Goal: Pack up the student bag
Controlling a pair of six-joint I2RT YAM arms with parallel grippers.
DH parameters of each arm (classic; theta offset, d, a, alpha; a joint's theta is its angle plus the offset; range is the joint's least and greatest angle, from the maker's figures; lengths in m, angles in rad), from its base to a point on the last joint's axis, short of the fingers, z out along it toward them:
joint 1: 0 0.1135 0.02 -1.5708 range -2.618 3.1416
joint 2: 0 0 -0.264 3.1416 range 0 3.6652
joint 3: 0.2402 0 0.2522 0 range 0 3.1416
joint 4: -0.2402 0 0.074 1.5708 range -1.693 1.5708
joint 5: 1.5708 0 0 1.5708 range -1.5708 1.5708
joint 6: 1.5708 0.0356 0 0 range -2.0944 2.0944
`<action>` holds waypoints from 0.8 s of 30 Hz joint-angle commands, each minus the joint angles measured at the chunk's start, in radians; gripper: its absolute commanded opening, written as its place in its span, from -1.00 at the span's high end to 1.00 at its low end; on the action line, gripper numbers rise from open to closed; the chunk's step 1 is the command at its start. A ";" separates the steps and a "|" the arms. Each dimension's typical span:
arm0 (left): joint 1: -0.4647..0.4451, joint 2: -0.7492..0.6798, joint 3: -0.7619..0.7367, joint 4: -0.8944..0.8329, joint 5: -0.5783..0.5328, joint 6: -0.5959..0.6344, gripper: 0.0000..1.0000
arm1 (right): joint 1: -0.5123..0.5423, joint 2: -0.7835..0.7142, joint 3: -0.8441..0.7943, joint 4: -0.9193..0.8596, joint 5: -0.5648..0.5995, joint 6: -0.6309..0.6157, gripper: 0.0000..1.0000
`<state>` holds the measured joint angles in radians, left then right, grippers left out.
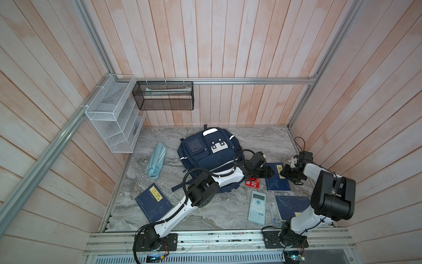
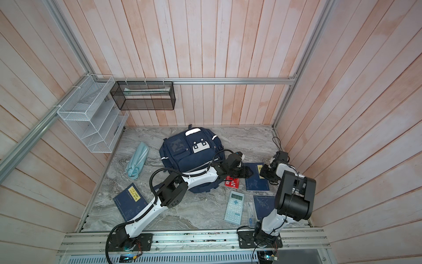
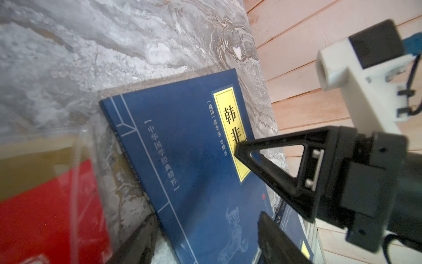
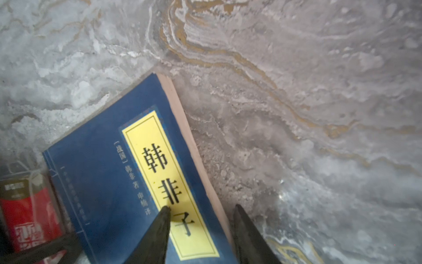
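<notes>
The student bag [image 1: 205, 155] [image 2: 189, 157], navy with white stripes and a white buckled flap, lies flat at mid-table in both top views. To its right lies a blue book [image 1: 277, 182] [image 3: 194, 148] [image 4: 102, 182] with a yellow title label. My left arm reaches across the bag's lower end. The left gripper [image 1: 268, 172] [image 3: 205, 246] is open, its fingers spread across the book near the spine. My right gripper [image 1: 285, 173] [image 4: 202, 219] straddles the book's page edge. One fingertip [image 4: 164, 212] rests on the yellow label, the other stands beside the edge over the table, a gap between them.
A red packet [image 1: 252, 182] lies just left of the book. In front are a calculator [image 1: 258, 206], a clear pen case [image 1: 274, 212] and another blue book [image 1: 292, 205]. A third blue book [image 1: 153, 204] and a light-blue pouch [image 1: 156, 160] lie left. Wire racks [image 1: 109, 121] hang at back left.
</notes>
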<state>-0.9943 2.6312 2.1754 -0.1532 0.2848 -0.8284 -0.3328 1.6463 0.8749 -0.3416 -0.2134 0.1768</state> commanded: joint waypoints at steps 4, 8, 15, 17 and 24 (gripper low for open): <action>0.003 0.075 -0.003 -0.017 0.044 -0.024 -0.42 | 0.005 -0.062 -0.037 0.033 -0.119 0.005 0.54; 0.006 0.068 -0.006 -0.005 0.070 -0.035 -0.42 | -0.026 -0.128 -0.073 0.085 -0.207 0.021 0.87; 0.006 0.066 -0.017 0.009 0.078 -0.044 -0.42 | -0.073 -0.125 -0.106 0.117 -0.278 0.042 0.52; 0.008 0.069 -0.022 0.014 0.080 -0.047 -0.42 | -0.073 -0.076 -0.092 0.107 -0.333 0.036 0.39; 0.007 0.069 -0.026 0.023 0.087 -0.057 -0.42 | -0.073 -0.008 -0.085 0.133 -0.411 0.039 0.28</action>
<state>-0.9661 2.6411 2.1738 -0.1150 0.3290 -0.8692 -0.4313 1.6211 0.7860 -0.1822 -0.4824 0.2058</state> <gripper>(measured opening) 0.712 0.378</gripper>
